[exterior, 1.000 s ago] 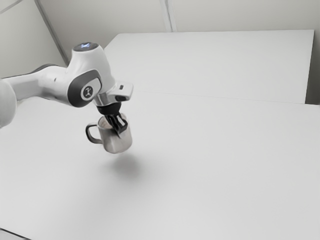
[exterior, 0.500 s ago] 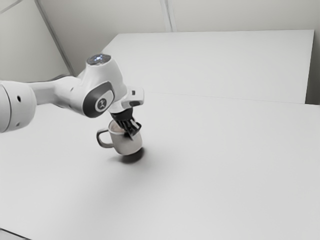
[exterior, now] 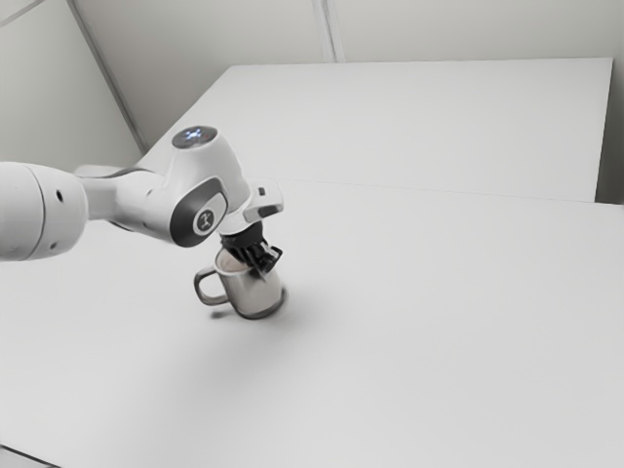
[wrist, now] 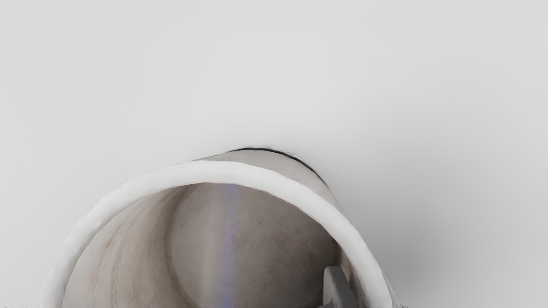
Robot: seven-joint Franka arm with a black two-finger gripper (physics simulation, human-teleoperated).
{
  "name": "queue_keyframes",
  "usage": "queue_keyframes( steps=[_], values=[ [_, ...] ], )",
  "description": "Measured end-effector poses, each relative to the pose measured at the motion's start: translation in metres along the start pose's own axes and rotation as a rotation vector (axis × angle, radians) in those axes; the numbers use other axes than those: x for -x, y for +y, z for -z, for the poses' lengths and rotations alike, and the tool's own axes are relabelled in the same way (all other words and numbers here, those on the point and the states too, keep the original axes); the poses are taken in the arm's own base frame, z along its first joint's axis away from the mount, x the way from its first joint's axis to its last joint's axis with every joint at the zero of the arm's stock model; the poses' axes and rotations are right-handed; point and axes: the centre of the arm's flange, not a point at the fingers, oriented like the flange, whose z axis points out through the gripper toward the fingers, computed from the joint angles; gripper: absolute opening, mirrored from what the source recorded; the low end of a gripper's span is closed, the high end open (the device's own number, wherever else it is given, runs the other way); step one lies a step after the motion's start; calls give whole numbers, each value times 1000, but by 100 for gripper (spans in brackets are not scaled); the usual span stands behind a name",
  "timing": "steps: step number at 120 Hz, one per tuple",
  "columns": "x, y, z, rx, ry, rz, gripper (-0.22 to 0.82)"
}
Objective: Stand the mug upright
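Observation:
A grey-beige mug [exterior: 252, 293] is at the table in the exterior view, its opening up and its body leaning slightly, with the handle toward the exterior view's left. Over its rim, on the side away from the handle, my gripper [exterior: 263, 261] is shut on the mug's wall. Looking into the mug [wrist: 257, 239] from the wrist view, I see its pale rim and inner bottom. One finger [wrist: 336, 284] of my gripper reaches inside, close against the wall; the outer finger is hidden there.
The white table [exterior: 419, 322] extends around the mug, and another white surface [exterior: 419, 117] lies behind it. Pale walls stand at the back. A dark line crosses the lower left corner of the exterior view.
The mug has come down with my gripper from above the table and shifted toward the exterior view's right. Its shadow now lies close around its base. The grip on its wall is kept.

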Motion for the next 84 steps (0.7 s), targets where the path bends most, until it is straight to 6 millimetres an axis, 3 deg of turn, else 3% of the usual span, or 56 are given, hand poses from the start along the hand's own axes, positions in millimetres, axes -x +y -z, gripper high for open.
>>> queue_keyframes(
  steps=[33,50,69,77,84],
  values=[
    [3,1,-9,10,-11,45,-17],
    [3,3,-5,21,-7,52,12],
    [0,4,24,28,28,51,37],
    [-10,3,41,28,57,49,43],
    [-32,1,57,24,80,44,47]
  ],
)
